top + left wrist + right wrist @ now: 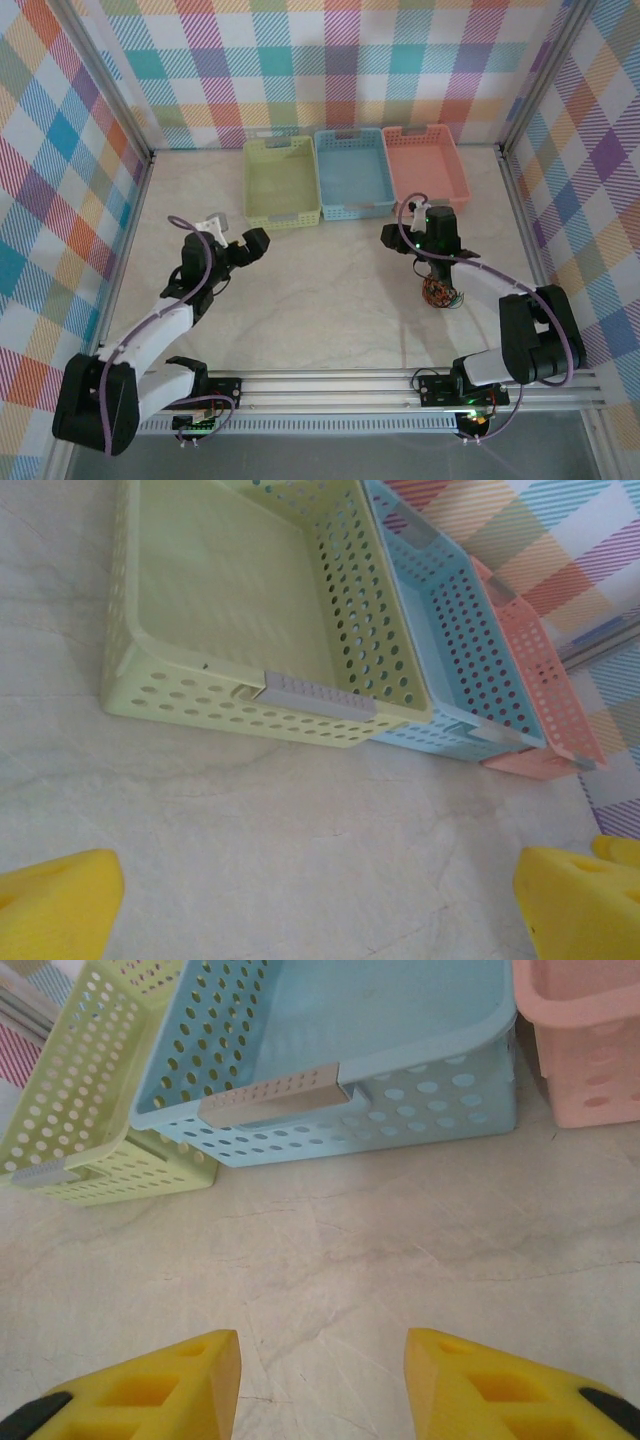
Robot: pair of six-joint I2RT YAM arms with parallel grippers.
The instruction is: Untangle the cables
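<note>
The left gripper (255,243) hovers over the bare table (330,300) at about 9 o'clock of its middle, its pincer spread wide with nothing between the yellow fingers (58,905). It faces toward 1 o'clock, where the green basket (281,180) stands. This is the leftmost of 3 baskets set side by side along the far edge at 12 o'clock, with the blue basket (352,172) in the middle and the pink basket (425,165) at the right, their walls touching or nearly so. All 3 look empty. The right gripper (320,1380) hangs at about 2 o'clock of the table's middle, just in front of the blue and pink baskets, its pincer moderately apart and holding nothing. The cables (440,292), a small orange-red and black knot, lie on the table at 6 o'clock of that gripper, close below the right arm
</note>
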